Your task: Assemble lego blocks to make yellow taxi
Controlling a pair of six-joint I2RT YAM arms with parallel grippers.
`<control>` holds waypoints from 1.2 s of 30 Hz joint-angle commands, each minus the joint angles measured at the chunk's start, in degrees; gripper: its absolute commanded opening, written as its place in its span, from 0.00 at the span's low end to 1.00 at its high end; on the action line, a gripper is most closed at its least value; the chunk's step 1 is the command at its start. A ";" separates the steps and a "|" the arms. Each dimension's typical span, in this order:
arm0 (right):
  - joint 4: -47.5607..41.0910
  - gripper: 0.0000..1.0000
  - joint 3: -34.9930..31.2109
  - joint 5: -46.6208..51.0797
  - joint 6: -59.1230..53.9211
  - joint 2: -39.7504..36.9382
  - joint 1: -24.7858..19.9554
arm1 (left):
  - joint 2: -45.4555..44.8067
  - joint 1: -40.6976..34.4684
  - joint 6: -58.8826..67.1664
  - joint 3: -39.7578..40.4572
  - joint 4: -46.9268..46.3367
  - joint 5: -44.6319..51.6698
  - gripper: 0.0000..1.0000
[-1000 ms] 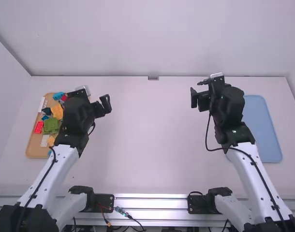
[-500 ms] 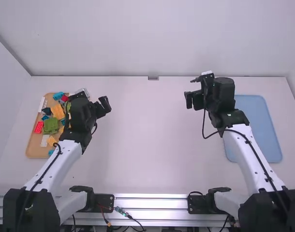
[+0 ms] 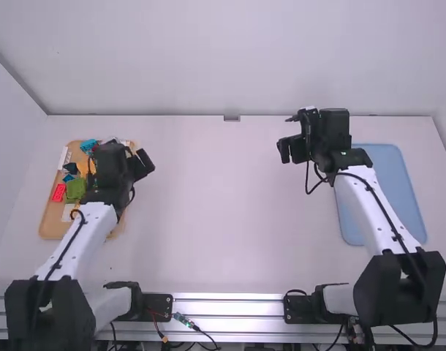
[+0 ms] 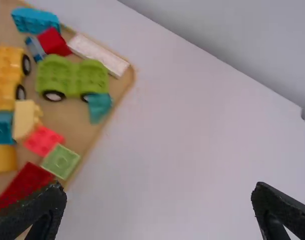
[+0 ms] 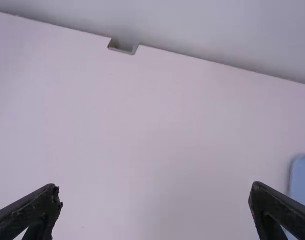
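Observation:
In the high view my left gripper [image 3: 128,151] is above the right part of the wooden tray [image 3: 52,212] of lego blocks, and my right gripper [image 3: 292,134] is over the table at the back right. The left wrist view shows the left gripper [image 4: 159,195] open and empty beside the tray's edge. A yellow wheeled block [image 4: 5,77], a lime-green wheeled base [image 4: 67,77], a pale yellow block [image 4: 25,119], a red block [image 4: 27,186] and a light green one [image 4: 60,161] lie on the tray. The right gripper [image 5: 155,195] is open, nothing between its fingers.
A blue tray [image 3: 390,191] lies at the right of the table, partly behind the right arm. White walls stand at the back and left. A small grey bracket [image 5: 123,47] sits at the table's back edge. Bare table [image 3: 216,197] stretches between the arms.
My left gripper has shifted left, further over the wooden tray. The right arm has swung left and back from the blue tray, slowing lately. Both grippers remain empty.

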 commanded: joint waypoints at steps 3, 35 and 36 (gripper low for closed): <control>1.78 0.99 1.75 -0.63 -0.07 3.14 0.33 | 7.24 6.99 5.81 10.08 -6.05 6.95 0.99; 5.62 0.99 1.84 -0.35 -0.24 9.24 3.76 | 56.10 28.02 30.36 55.21 -32.44 17.09 0.98; 5.60 0.99 1.84 -0.37 -0.26 9.24 3.78 | 56.10 27.89 30.23 55.21 -32.41 16.00 0.95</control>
